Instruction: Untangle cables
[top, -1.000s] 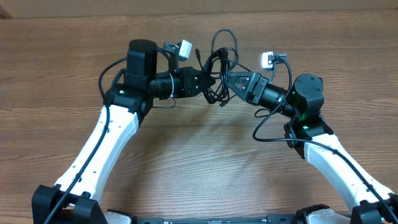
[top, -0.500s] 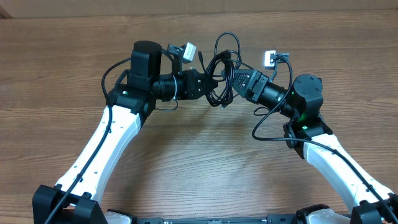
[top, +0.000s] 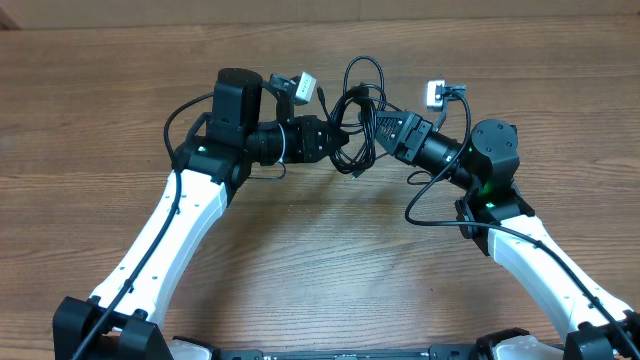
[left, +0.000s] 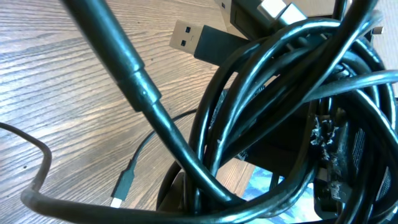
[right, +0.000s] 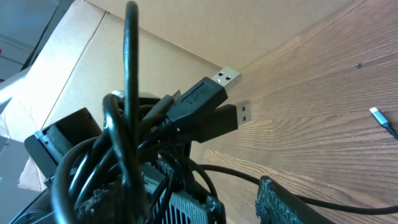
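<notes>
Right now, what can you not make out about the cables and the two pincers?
Overhead: the cables cover the tips of the right pincer; open or shut is unclear.
Left wrist: they fill the view and hide the grip.
Right wrist: their tangle is cut off by the bottom edge.

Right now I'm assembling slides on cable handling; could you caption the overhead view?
Left gripper and right gripper flank a knotted bundle of black cables at a wooden table.
</notes>
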